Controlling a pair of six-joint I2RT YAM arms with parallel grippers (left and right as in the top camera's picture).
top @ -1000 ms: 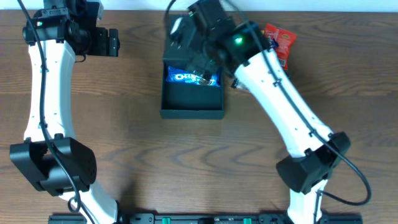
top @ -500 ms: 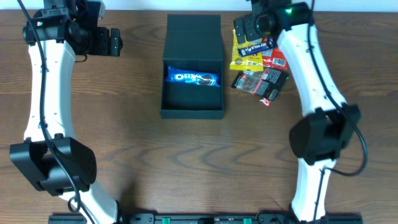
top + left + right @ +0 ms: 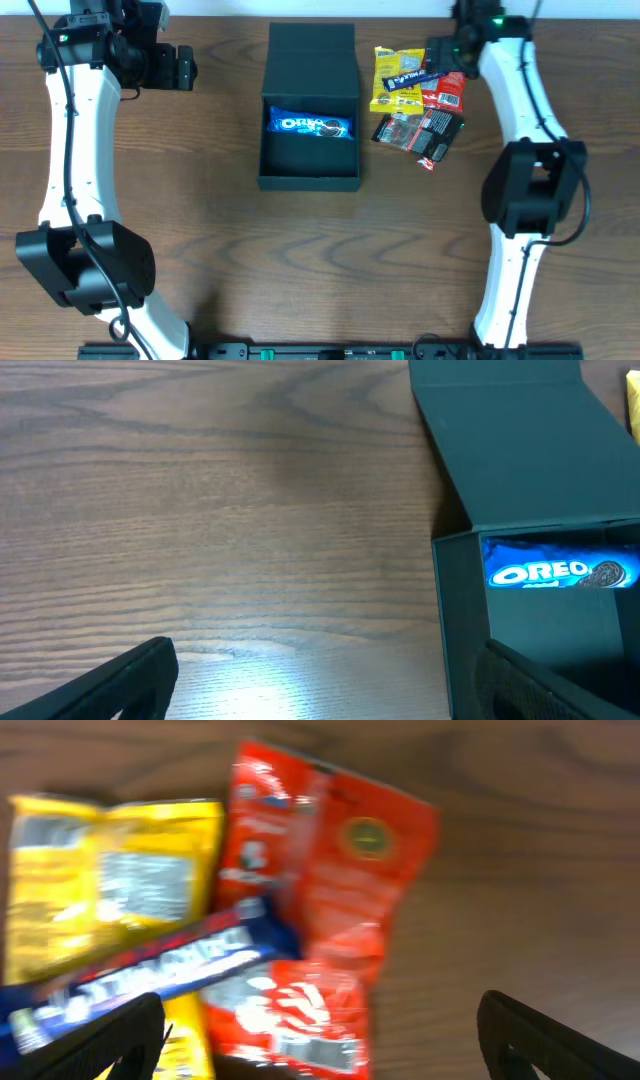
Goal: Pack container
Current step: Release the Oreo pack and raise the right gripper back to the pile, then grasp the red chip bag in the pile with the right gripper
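Observation:
The dark container [image 3: 309, 176] lies open at the table's middle, its flap lid [image 3: 311, 58] folded back. A blue Oreo packet [image 3: 310, 126] lies inside; it also shows in the left wrist view [image 3: 560, 572] within the container [image 3: 460, 610]. A pile of snack packets sits to its right: a yellow packet [image 3: 395, 75], a red packet [image 3: 447, 92] and a dark packet [image 3: 420, 132]. My right gripper [image 3: 443, 52] is open and empty above the pile; its view shows the red packet [image 3: 320, 890], the yellow packet [image 3: 100, 890] and a blue bar [image 3: 150, 970]. My left gripper [image 3: 185, 68] is open and empty, left of the container.
The wooden table [image 3: 200, 230] holds nothing else. The far table edge runs just behind the lid and the packets.
My right arm has swung from over the container, where the Oreo packet now lies, to the right above the snack pile. The left arm has not moved.

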